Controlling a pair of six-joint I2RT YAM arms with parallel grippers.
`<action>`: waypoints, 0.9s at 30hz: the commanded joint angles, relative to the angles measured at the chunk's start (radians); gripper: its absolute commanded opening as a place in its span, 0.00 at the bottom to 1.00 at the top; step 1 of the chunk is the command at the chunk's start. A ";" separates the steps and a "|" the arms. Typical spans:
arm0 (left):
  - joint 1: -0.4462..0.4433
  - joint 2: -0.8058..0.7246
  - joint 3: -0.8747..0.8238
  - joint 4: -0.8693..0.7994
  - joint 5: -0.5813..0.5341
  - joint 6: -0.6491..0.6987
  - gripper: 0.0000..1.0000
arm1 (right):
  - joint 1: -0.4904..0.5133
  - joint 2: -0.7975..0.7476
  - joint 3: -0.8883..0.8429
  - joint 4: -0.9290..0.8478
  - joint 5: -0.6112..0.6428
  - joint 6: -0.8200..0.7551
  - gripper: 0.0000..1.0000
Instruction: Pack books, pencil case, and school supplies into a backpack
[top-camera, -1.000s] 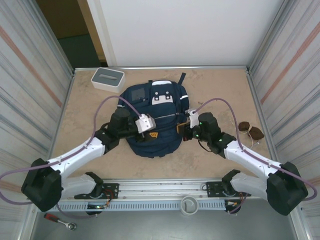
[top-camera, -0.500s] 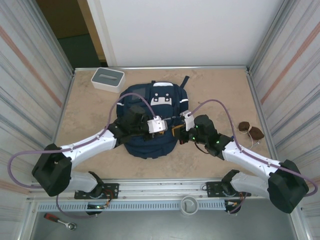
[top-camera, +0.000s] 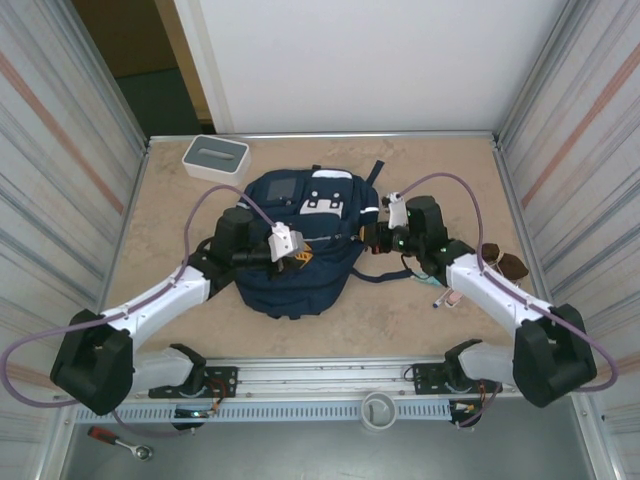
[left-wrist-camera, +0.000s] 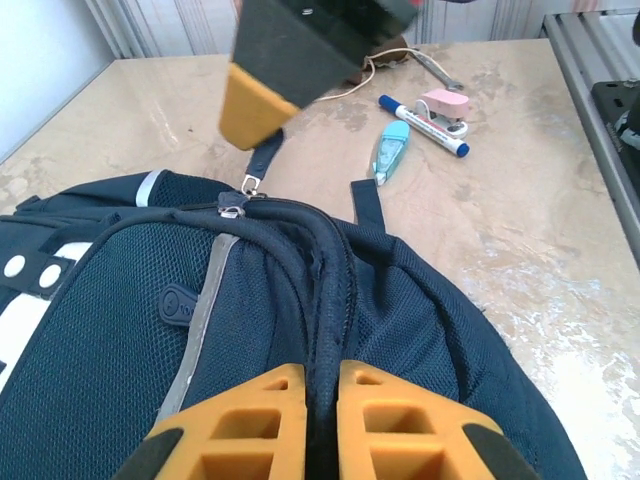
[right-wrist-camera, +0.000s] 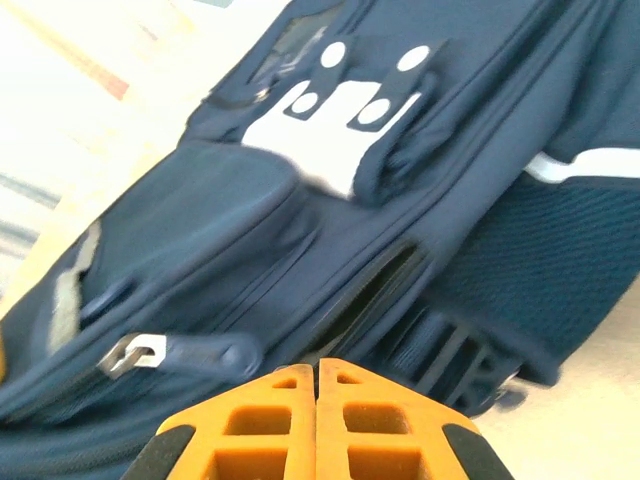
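The navy backpack (top-camera: 300, 235) lies flat mid-table, its white patches toward the back. My left gripper (top-camera: 303, 256) is shut on the backpack's zipper ridge (left-wrist-camera: 325, 300), which sits pinched between the orange fingers (left-wrist-camera: 270, 420). My right gripper (top-camera: 371, 240) is shut at the backpack's right side (right-wrist-camera: 200, 230), above an open zipper slit (right-wrist-camera: 375, 290). A pull strap (left-wrist-camera: 265, 158) rises to its fingertip; I cannot tell whether it is pinched. School supplies lie on the table to the right: a teal tube (left-wrist-camera: 390, 150), a white-and-blue marker (left-wrist-camera: 425, 125) and a pink-and-white piece (left-wrist-camera: 446, 103). The books are hidden.
A white box with a grey top (top-camera: 215, 157) stands at the back left; I cannot tell whether it is the pencil case. A brown object with a cord (top-camera: 500, 262) lies by the right wall. Metal walls close in both sides.
My left gripper has shut on the backpack's zipper ridge. The right gripper has moved toward the back right along the bag. The backpack is in about the same place, and the supplies now show beside the right arm.
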 joint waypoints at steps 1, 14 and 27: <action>0.035 -0.071 -0.004 0.059 0.110 -0.062 0.00 | -0.079 0.080 0.040 -0.119 0.181 0.027 0.00; 0.036 -0.048 -0.006 0.042 0.101 -0.051 0.00 | -0.052 0.046 -0.028 0.024 -0.120 -0.159 0.13; 0.036 -0.059 -0.005 0.034 0.099 -0.043 0.01 | -0.069 0.161 0.083 -0.068 -0.489 -0.413 0.41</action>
